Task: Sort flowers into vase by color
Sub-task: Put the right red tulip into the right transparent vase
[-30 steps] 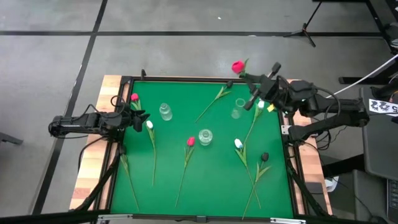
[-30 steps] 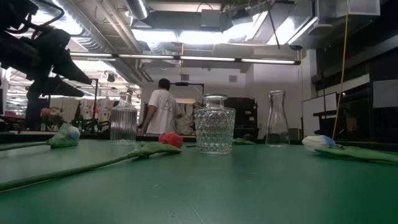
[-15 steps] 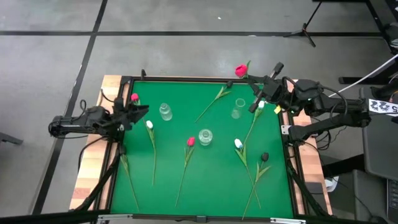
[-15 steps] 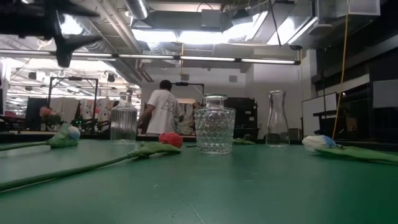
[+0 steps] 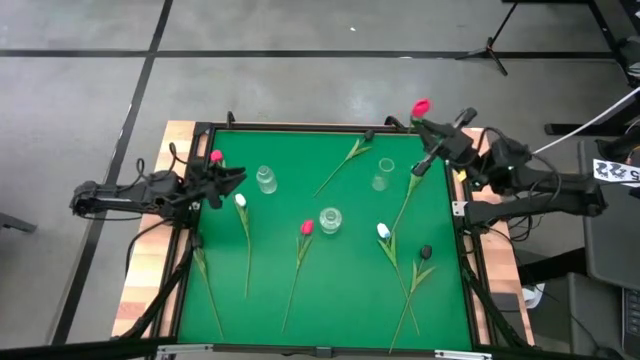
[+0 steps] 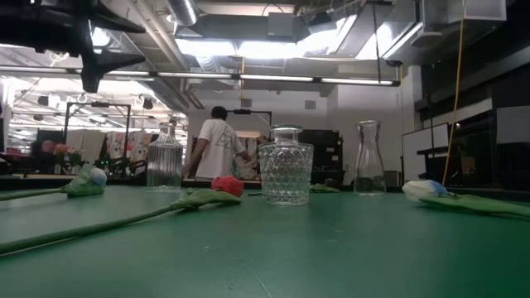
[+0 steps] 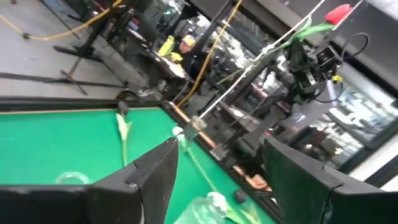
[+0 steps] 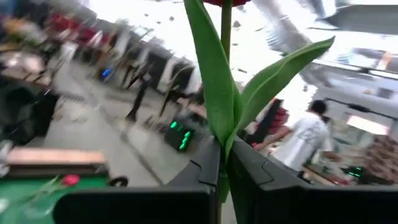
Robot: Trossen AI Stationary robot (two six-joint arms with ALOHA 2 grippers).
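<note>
Since a second ago the right gripper point(image 5: 428, 127), fingers point(image 8: 199, 171) clenched on a red tulip point(image 5: 420, 107) stem, swung outward past the green bench point(image 5: 330, 280) edge, bloom above them, while the left gripper point(image 5: 226, 178), fingers point(image 7: 146, 177) released, hovers beside a pink tulip point(image 5: 216, 157).

No text, label, brand, number or sign can be read in any of these views.

Beyond the green worktop point(image 5: 330, 290) with its pale wooden edge point(image 5: 140, 290), a person in a white shirt point(image 6: 217, 149) standing back-turned under bright ceiling lights point(image 6: 273, 48), grey floor point(image 5: 300, 60) and a tripod stand point(image 5: 492, 45).
</note>
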